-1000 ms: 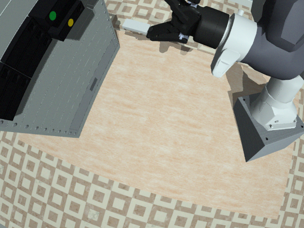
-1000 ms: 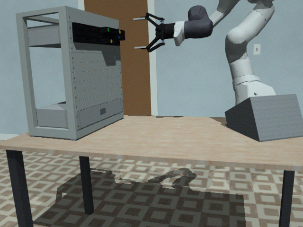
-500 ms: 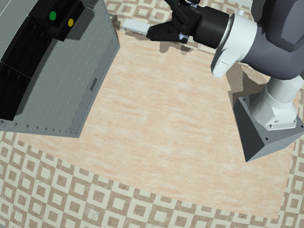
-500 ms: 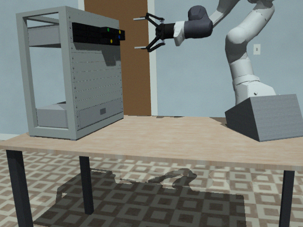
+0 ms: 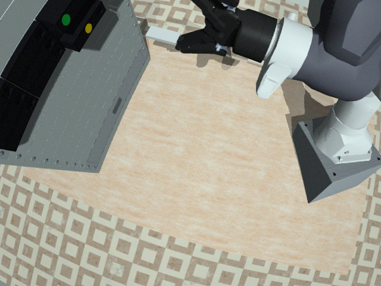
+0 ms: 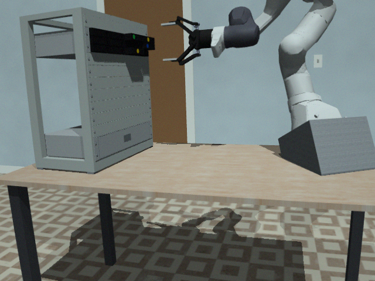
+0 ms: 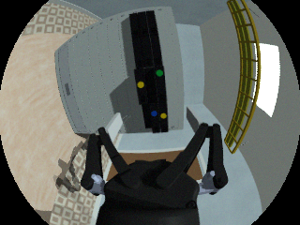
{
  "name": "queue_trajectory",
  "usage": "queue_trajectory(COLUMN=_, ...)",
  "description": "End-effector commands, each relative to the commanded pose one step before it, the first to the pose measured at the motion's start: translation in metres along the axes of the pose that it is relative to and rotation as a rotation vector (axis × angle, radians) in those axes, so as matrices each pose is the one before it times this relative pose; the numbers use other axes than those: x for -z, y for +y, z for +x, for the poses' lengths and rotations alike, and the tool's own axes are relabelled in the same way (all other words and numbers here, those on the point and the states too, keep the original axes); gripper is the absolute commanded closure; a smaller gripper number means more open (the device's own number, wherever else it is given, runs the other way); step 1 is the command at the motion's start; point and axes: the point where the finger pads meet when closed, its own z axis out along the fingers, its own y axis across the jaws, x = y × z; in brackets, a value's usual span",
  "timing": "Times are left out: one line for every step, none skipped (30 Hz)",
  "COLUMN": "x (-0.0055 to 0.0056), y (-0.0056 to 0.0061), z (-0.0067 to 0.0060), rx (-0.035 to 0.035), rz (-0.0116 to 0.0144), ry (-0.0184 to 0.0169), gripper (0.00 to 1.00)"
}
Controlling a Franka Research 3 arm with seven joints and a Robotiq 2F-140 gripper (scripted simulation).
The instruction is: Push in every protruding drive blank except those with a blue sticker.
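The grey rack (image 6: 91, 91) stands on the left end of the table. Black drive blanks (image 6: 120, 44) fill its top rows, and some stick out of the front at the far end. They carry a green sticker (image 6: 133, 36), a yellow sticker (image 6: 147, 39), a blue sticker (image 6: 147, 45) and a lower yellow sticker (image 6: 137, 50). The green (image 5: 65, 19) and yellow (image 5: 88, 28) stickers also show from above. My gripper (image 6: 166, 41) is open and empty. It faces the rack front at the height of the blanks, a short gap away. It also shows in the top view (image 5: 162, 35) and the wrist view (image 7: 157, 130).
The robot's grey base block (image 6: 327, 145) sits on the right end of the table. The rack's lower front is covered with grey panels (image 6: 120, 105). A brown door (image 6: 169, 91) stands behind the table.
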Motion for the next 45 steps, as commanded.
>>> queue_trajectory(x=-0.01607, y=0.00241, z=0.00659, rx=0.00088, rz=-0.01159, ry=-0.00467, gripper=0.0)
queue_trajectory(x=-0.00547, y=-0.00024, z=0.00304, rx=0.0, rz=0.0, ry=0.0, gripper=0.0)
queue_trajectory(x=-0.0054, y=-0.00024, z=0.003, rx=0.0, rz=0.0, ry=0.0, gripper=0.0)
queue_trajectory(x=-0.00513, y=-0.00023, z=0.00285, rx=0.0, rz=0.0, ry=0.0, gripper=0.0)
queue_trajectory(x=-0.00466, y=-0.00021, z=0.00258, rx=0.0, rz=0.0, ry=0.0, gripper=0.0)
queue_trajectory(x=-0.00399, y=-0.00018, z=0.00222, rx=0.0, rz=0.0, ry=0.0, gripper=0.0)
queue_trajectory(x=-0.00323, y=-0.00014, z=0.0018, rx=0.0, rz=-0.00001, ry=0.0, gripper=0.0)
queue_trajectory(x=-0.00243, y=-0.00011, z=0.00135, rx=0.0, rz=0.0, ry=0.0, gripper=0.0)
queue_trajectory(x=-0.00164, y=-0.00007, z=0.00091, rx=0.0, rz=0.0, ry=0.0, gripper=0.0)
queue_trajectory(x=-0.00094, y=-0.00005, z=0.00052, rx=0.0, rz=0.0, ry=0.0, gripper=0.0)
queue_trajectory(x=-0.00038, y=-0.00002, z=0.00021, rx=0.0, rz=0.0, ry=0.0, gripper=0.0)
queue_trajectory(x=-0.00006, y=0.0, z=0.00003, rx=0.0, rz=0.0, ry=0.0, gripper=0.0)
queue_trajectory(x=0.0, y=0.0, z=0.0, rx=0.0, rz=0.0, ry=0.0, gripper=0.0)
queue_trajectory(x=0.0, y=0.0, z=0.0, rx=0.0, rz=0.0, ry=0.0, gripper=0.0)
queue_trajectory(x=0.0, y=0.0, z=0.0, rx=0.0, rz=0.0, ry=0.0, gripper=0.0)
queue_trajectory(x=0.0, y=0.0, z=0.0, rx=0.0, rz=0.0, ry=0.0, gripper=0.0)
queue_trajectory(x=0.0, y=0.0, z=0.0, rx=0.0, rz=0.0, ry=0.0, gripper=0.0)
queue_trajectory(x=0.0, y=0.0, z=0.0, rx=0.0, rz=0.0, ry=0.0, gripper=0.0)
queue_trajectory(x=0.0, y=0.0, z=0.0, rx=0.0, rz=0.0, ry=0.0, gripper=0.0)
queue_trajectory(x=0.0, y=0.0, z=0.0, rx=0.0, rz=0.0, ry=0.0, gripper=0.0)
queue_trajectory(x=0.0, y=0.0, z=0.0, rx=0.0, rz=0.0, ry=0.0, gripper=0.0)
queue_trajectory(x=0.0, y=0.0, z=0.0, rx=0.0, rz=0.0, ry=0.0, gripper=0.0)
queue_trajectory(x=0.0, y=0.0, z=0.0, rx=0.0, rz=0.0, ry=0.0, gripper=0.0)
queue_trajectory(x=0.0, y=0.0, z=0.0, rx=0.0, rz=0.0, ry=0.0, gripper=0.0)
queue_trajectory(x=0.0, y=0.0, z=0.0, rx=0.0, rz=0.0, ry=0.0, gripper=0.0)
queue_trajectory(x=0.0, y=0.0, z=0.0, rx=0.0, rz=0.0, ry=0.0, gripper=0.0)
queue_trajectory(x=0.0, y=0.0, z=0.0, rx=0.0, rz=0.0, ry=0.0, gripper=0.0)
queue_trajectory(x=0.0, y=0.0, z=0.0, rx=0.0, rz=0.0, ry=0.0, gripper=0.0)
queue_trajectory(x=0.0, y=0.0, z=0.0, rx=0.0, rz=0.0, ry=0.0, gripper=0.0)
queue_trajectory(x=0.0, y=0.0, z=0.0, rx=0.0, rz=0.0, ry=0.0, gripper=0.0)
queue_trajectory(x=0.0, y=0.0, z=0.0, rx=0.0, rz=0.0, ry=0.0, gripper=0.0)
queue_trajectory(x=0.0, y=0.0, z=0.0, rx=0.0, rz=0.0, ry=0.0, gripper=0.0)
queue_trajectory(x=0.0, y=0.0, z=0.0, rx=0.0, rz=0.0, ry=0.0, gripper=0.0)
queue_trajectory(x=0.0, y=0.0, z=0.0, rx=0.0, rz=0.0, ry=0.0, gripper=0.0)
queue_trajectory(x=0.0, y=0.0, z=0.0, rx=0.0, rz=0.0, ry=0.0, gripper=0.0)
queue_trajectory(x=0.0, y=0.0, z=0.0, rx=0.0, rz=0.0, ry=0.0, gripper=0.0)
queue_trajectory(x=0.0, y=0.0, z=0.0, rx=0.0, rz=0.0, ry=0.0, gripper=0.0)
queue_trajectory(x=0.0, y=0.0, z=0.0, rx=0.0, rz=0.0, ry=0.0, gripper=0.0)
queue_trajectory(x=0.0, y=0.0, z=0.0, rx=0.0, rz=0.0, ry=0.0, gripper=0.0)
queue_trajectory(x=0.0, y=0.0, z=0.0, rx=0.0, rz=0.0, ry=0.0, gripper=0.0)
queue_trajectory(x=0.0, y=0.0, z=0.0, rx=0.0, rz=0.0, ry=0.0, gripper=0.0)
queue_trajectory(x=0.0, y=0.0, z=0.0, rx=0.0, rz=0.0, ry=0.0, gripper=0.0)
queue_trajectory(x=0.0, y=0.0, z=0.0, rx=0.0, rz=0.0, ry=0.0, gripper=0.0)
queue_trajectory(x=0.0, y=0.0, z=0.0, rx=0.0, rz=0.0, ry=0.0, gripper=0.0)
queue_trajectory(x=0.0, y=0.0, z=0.0, rx=0.0, rz=0.0, ry=0.0, gripper=0.0)
